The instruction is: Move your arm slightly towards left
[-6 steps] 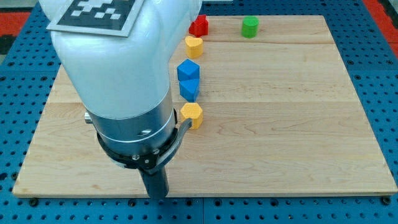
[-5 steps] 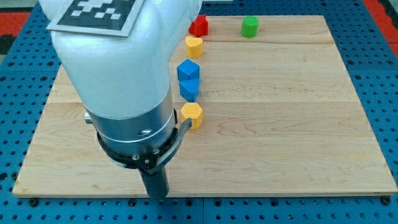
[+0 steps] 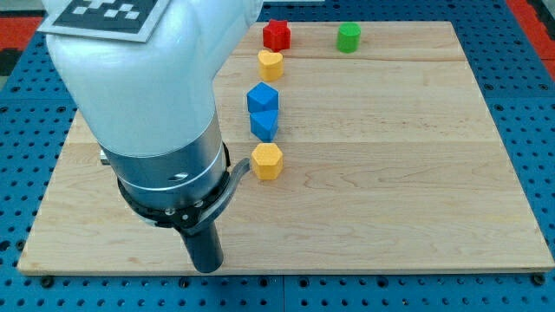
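My tip (image 3: 205, 268) rests near the bottom edge of the wooden board (image 3: 390, 173), left of centre, touching no block. The big white arm body (image 3: 139, 95) fills the view's upper left. A yellow hexagonal block (image 3: 267, 161) lies up and to the right of my tip. Above it sit two touching blue blocks, one (image 3: 264, 124) below the other (image 3: 262, 97). Further up are a yellow heart-shaped block (image 3: 270, 64), a red block (image 3: 277, 35) and a green block (image 3: 349, 37).
The board lies on a blue pegboard table (image 3: 529, 87). A red surface shows at the view's top left corner (image 3: 22, 22). The arm body hides the board's upper left part.
My arm and tip have moved to the view's left. The red block and the yellow hexagon now show fully. No block has moved.
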